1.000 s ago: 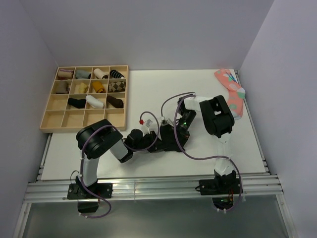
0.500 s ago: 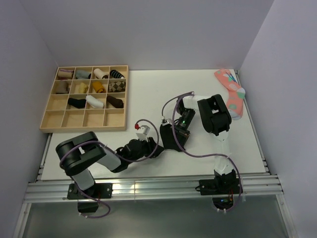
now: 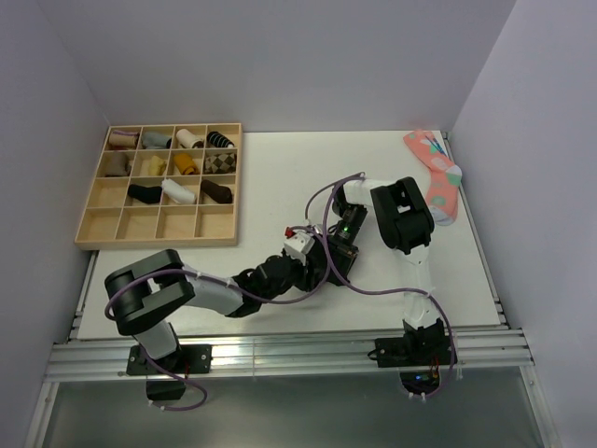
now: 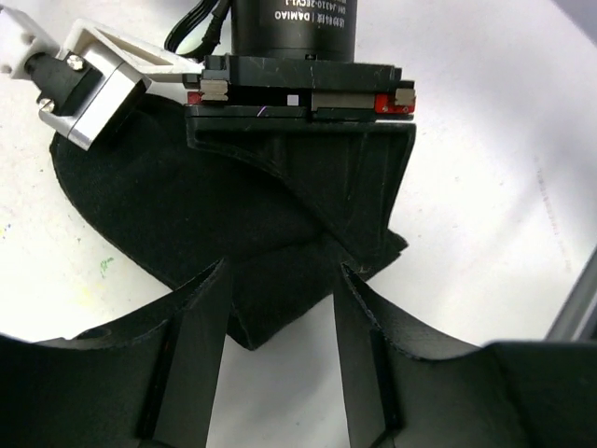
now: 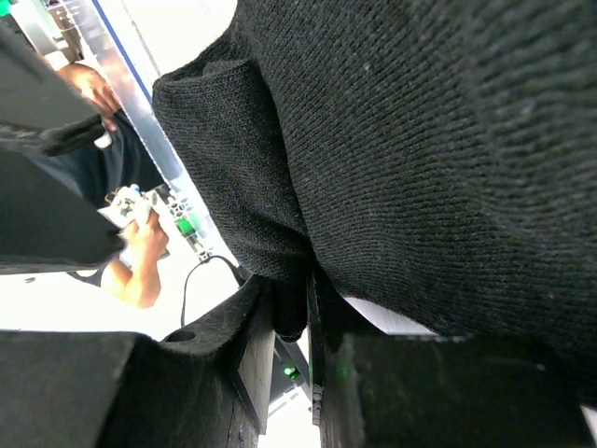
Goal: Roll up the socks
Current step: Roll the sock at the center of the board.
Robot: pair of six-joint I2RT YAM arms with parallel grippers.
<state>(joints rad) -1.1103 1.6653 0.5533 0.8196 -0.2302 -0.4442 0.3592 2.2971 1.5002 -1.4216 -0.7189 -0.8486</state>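
Observation:
A black sock [image 4: 215, 215] lies flat on the white table. In the top view the two grippers hide most of it at the table's middle. My right gripper [image 5: 291, 313] is shut on a fold of the black knit [image 5: 420, 140] and presses down on it; it also shows in the top view [image 3: 334, 250]. My left gripper [image 4: 280, 280] is open, low over the table, with the sock's near corner lying between its fingers [image 4: 196, 345]. In the top view the left gripper [image 3: 315, 266] is right beside the right one. A pink sock [image 3: 437, 173] lies at the far right.
A wooden compartment tray [image 3: 154, 242] holding several rolled socks stands at the back left. The right arm's cable [image 3: 317, 196] loops over the table behind the grippers. The metal frame rail [image 3: 280, 350] runs along the near edge.
My left arm has lifted its gripper a little at the black sock beside the right gripper. The right gripper has stayed on the sock.

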